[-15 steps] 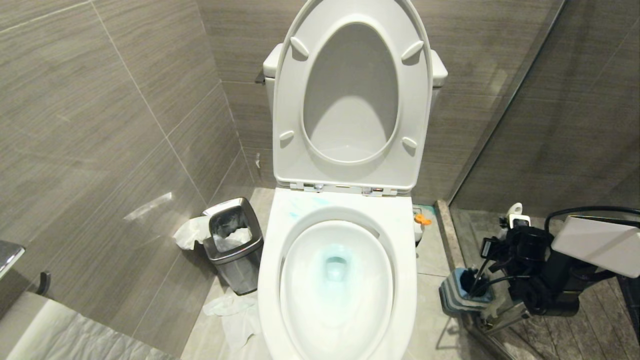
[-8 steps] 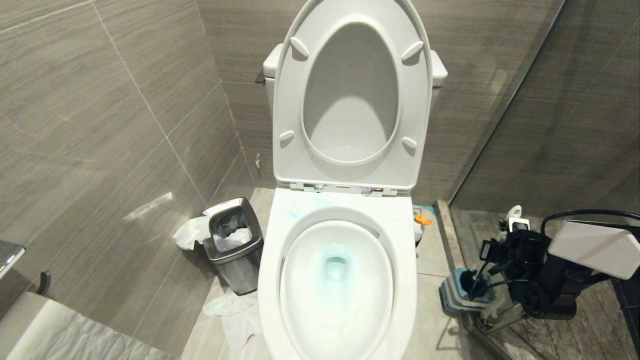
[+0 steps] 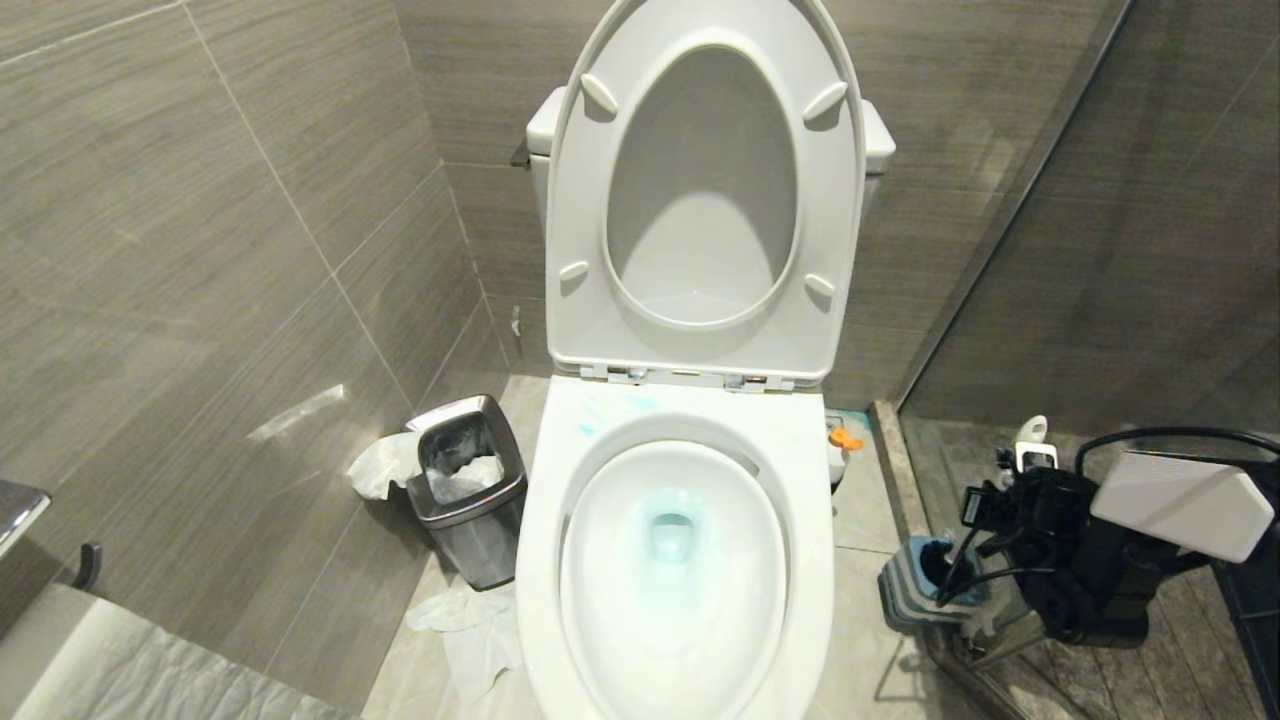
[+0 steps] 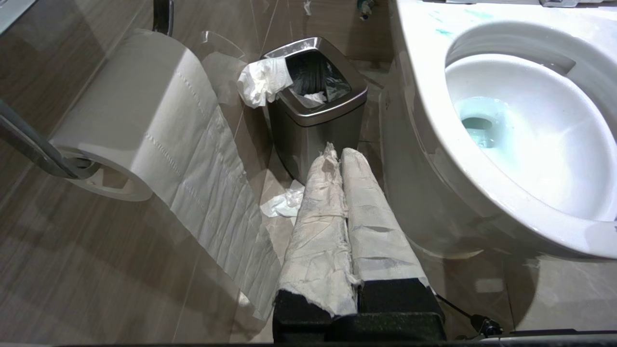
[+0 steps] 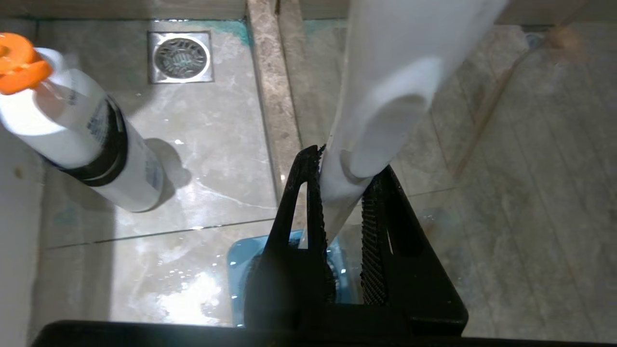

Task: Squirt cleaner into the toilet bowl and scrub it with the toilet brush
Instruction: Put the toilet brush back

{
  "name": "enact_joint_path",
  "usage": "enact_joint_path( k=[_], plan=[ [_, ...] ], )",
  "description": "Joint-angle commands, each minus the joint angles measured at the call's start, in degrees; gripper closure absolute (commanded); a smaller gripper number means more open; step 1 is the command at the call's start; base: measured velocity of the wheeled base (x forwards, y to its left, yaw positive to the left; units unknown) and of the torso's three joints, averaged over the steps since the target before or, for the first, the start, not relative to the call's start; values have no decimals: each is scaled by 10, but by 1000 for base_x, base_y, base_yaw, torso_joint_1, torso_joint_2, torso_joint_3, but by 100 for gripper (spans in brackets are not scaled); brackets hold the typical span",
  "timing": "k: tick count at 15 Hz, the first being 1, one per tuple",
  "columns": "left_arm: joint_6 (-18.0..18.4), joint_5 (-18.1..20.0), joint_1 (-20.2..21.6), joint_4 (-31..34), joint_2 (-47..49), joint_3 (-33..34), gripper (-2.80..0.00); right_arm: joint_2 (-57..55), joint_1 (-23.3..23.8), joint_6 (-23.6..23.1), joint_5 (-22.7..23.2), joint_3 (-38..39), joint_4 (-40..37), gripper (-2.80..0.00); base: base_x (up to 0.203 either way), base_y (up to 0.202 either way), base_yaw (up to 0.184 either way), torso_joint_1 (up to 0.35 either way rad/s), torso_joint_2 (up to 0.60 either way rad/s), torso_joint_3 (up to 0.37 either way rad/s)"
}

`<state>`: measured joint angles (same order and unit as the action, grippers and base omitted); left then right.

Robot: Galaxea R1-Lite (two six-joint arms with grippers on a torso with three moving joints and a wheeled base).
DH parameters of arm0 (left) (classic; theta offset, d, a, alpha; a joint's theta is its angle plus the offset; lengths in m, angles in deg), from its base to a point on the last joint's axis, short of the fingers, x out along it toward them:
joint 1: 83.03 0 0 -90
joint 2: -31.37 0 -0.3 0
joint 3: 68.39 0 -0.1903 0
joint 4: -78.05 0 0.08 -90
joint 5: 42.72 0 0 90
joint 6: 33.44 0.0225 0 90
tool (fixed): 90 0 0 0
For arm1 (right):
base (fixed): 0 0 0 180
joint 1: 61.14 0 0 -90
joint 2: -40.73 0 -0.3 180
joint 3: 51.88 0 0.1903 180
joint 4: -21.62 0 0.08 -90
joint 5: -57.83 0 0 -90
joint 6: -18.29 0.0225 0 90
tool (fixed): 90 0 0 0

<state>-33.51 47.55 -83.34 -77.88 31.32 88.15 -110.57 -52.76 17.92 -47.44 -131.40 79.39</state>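
Head camera looks down; left wrist view shares the toilet bowl (image 3: 676, 560).

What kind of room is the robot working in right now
A small bathroom or toilet stall: a white toilet bowl with its seat up, grey tiled walls, a steel bin of used paper beside the bowl, and a toilet paper roll on a holder.
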Motion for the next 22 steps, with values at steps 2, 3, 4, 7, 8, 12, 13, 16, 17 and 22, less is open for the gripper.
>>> enact_joint_path(
  k=[2, 3, 4, 7, 8, 12, 13, 16, 17, 22],
  plan=[
    [0, 0, 0, 1, 0, 0, 0, -13, 6, -2, 13, 0, 18, 0, 0, 0, 0, 0, 0, 0],
    [0, 0, 0, 0, 0, 0, 0, -14, 6, -2, 15, 0, 18, 0, 0, 0, 0, 0, 0, 0],
    [0, 0, 0, 0, 0, 0, 0, -15, 7, -2, 15, 0, 19, 0, 0, 0, 0, 0, 0, 0],
    [0, 0, 0, 0, 0, 0, 0, -23, 7, -3, 15, -11, 20, -280, 0, 0, 0, 0, 0, 0],
    [0, 0, 0, 0, 0, 0, 0, -23, 7, -3, 15, -13, 21, -280, 0, 0, 0, 0, 0, 0],
    [0, 0, 0, 1, 0, 0, 0, -24, 8, -14, 21, -15, 54, -280, 0, 0, 0, 0, 0, 0],
    [0, 0, 0, 0, 0, 0, 0, -23, 11, -15, 36, -11, 56, -280, 0, 0, 0, 0, 0, 0],
    [0, 0, 0, 0, 0, 0, 0, 2, 12, -27, 59, 16, 56, -280, 0, 0, 0, 0, 0, 0],
    [0, 0, 0, 0, 0, 0, 0, 19, 12, -28, 75, 35, 56, -280, 0, 0, 0, 0, 0, 0],
    [0, 0, 0, 0, 0, 0, 0, 141, 9, -26, 152, 174, 56, -280, 0, 0, 0, 0, 0, 0]
  ],
)
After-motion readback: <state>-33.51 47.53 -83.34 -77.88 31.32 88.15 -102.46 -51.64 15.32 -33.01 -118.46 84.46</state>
